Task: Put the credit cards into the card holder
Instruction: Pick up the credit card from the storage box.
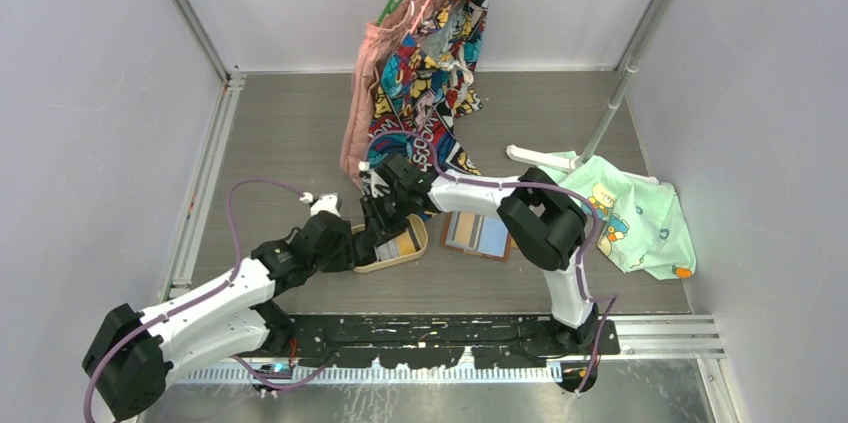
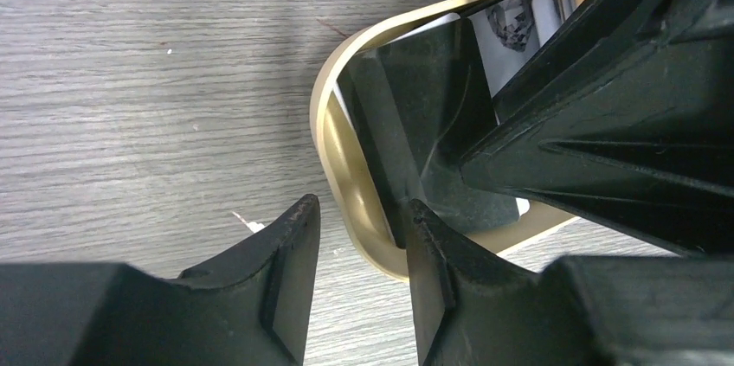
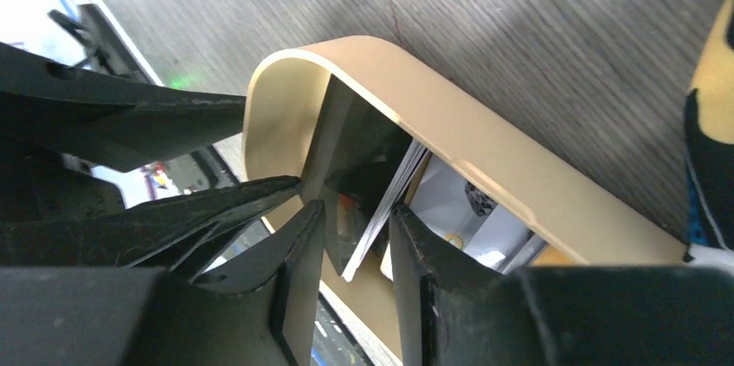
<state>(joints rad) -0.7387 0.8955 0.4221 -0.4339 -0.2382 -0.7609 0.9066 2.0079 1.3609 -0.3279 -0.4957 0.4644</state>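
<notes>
Since the credit cards (image 3: 359, 158) stand edge-up between our half-open right gripper (image 3: 357, 210) tips, grip unclear, we hold the left gripper (image 2: 361, 206) half-open, empty.

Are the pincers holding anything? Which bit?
Cannot tell: the right pincer straddles a corner of the tilted cards, the left pincer the rim of the tray; neither visibly clamps.

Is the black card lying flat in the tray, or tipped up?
Tipped up: the black card stands steeply on edge at the rounded end of the tray, not flat.
</notes>
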